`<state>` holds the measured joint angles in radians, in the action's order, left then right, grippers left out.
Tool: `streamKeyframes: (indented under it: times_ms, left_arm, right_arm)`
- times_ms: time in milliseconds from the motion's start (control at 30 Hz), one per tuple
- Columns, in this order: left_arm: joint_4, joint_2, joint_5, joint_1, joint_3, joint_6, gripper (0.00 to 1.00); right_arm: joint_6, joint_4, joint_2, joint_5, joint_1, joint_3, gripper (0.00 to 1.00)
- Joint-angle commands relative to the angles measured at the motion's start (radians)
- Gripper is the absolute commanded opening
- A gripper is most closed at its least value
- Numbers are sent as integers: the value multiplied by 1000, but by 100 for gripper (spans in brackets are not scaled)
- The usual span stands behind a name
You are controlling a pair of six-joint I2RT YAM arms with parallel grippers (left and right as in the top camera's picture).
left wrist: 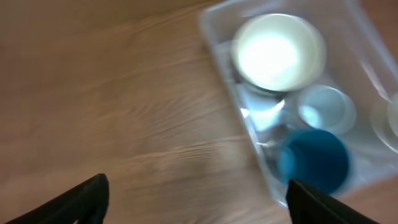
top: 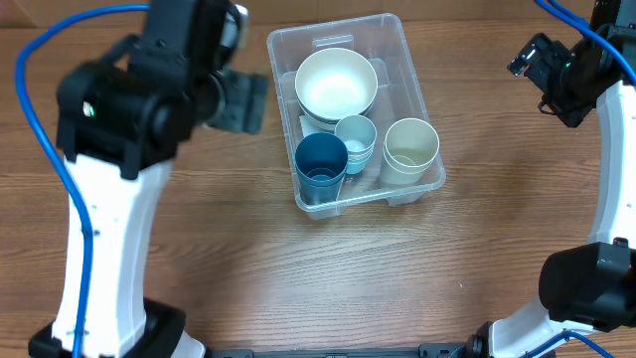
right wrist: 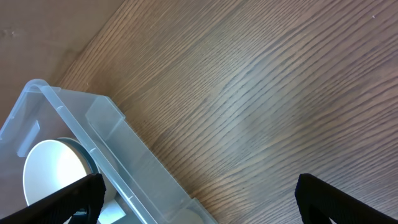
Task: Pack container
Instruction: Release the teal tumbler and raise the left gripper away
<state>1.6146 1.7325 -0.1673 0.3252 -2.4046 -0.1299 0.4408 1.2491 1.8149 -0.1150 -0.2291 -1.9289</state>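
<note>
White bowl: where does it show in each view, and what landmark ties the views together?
Overhead: bowl upper centre.
Left wrist: bowl upper right, blurred.
Right wrist: bowl bottom left, partly hidden by the gripper finger.
Shared landmark: the container holding it.

Table (top: 248,268): wood, brown, fine visible grain, matt finish.
Container (top: 397,70): clear plastic, smooth, glossy, pale glints along walls and rim.
Bowl (top: 336,83): cream, smooth, soft sheen; material hard to tell.
Dark blue cup (top: 320,164), light blue cup (top: 355,134), cream cup (top: 410,144): plastic look, smooth, mostly matt.
Left arm (top: 99,259): white shell of smooth, slightly glossy plastic; upper housing black, matt.
</note>
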Motion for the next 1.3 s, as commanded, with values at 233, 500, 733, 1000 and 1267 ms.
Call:
streamKeyframes:
  times_ms: [233, 500, 733, 1000, 1267]
  left_arm:
    - [-37, 46, -23, -157, 1, -110, 100]
    - [-99, 46, -69, -157, 1, -111, 100]
    - [-101, 46, -69, -157, 1, -111, 100]
    - [-101, 46, -69, -156, 1, -111, 100]
    - [-101, 46, -69, -156, 1, -110, 100]
  right_arm:
    - [2, -5, -14, 9, -2, -22, 100]
    - [2, -6, -14, 9, -2, -22, 100]
    - [2, -6, -14, 9, -2, -22, 100]
    - [2, -6, -14, 9, -2, -22, 100]
    - [2, -6, -14, 8, -2, -22, 100]
